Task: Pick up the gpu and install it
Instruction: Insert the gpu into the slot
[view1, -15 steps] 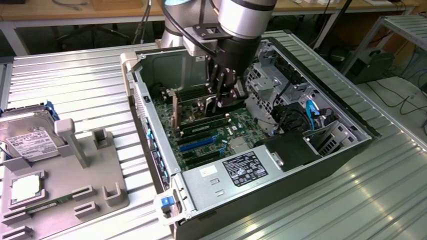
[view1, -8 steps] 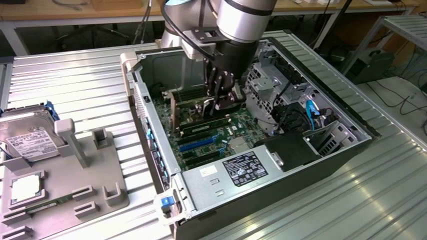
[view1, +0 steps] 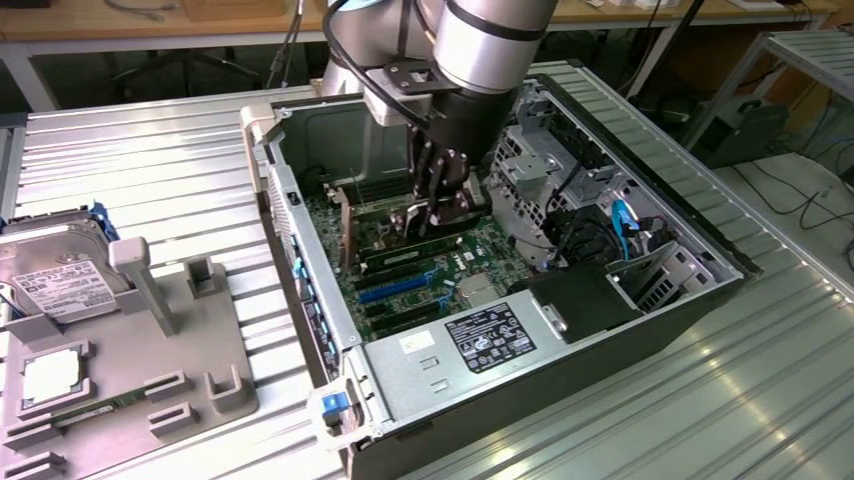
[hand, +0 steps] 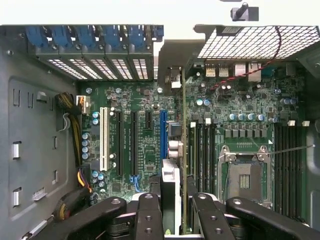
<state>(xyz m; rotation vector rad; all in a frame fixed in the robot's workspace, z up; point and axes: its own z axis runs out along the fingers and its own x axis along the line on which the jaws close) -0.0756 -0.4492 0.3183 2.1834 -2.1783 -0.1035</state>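
Black jaws sit pinched narrow on the gpu (hand: 183, 125), gripping the thin card edge-on between them. It stands upright inside the open computer case (view1: 414, 372), its silver bracket (hand: 172, 55) at the end far from the jaws, by the vented rear wall. Under the jaws lies the green motherboard (hand: 140, 100). A blue slot (hand: 163, 135) runs just beside the card, and a processor socket (hand: 244, 177) sits off to the jaws' other side. Whether the card is seated, I cannot tell.
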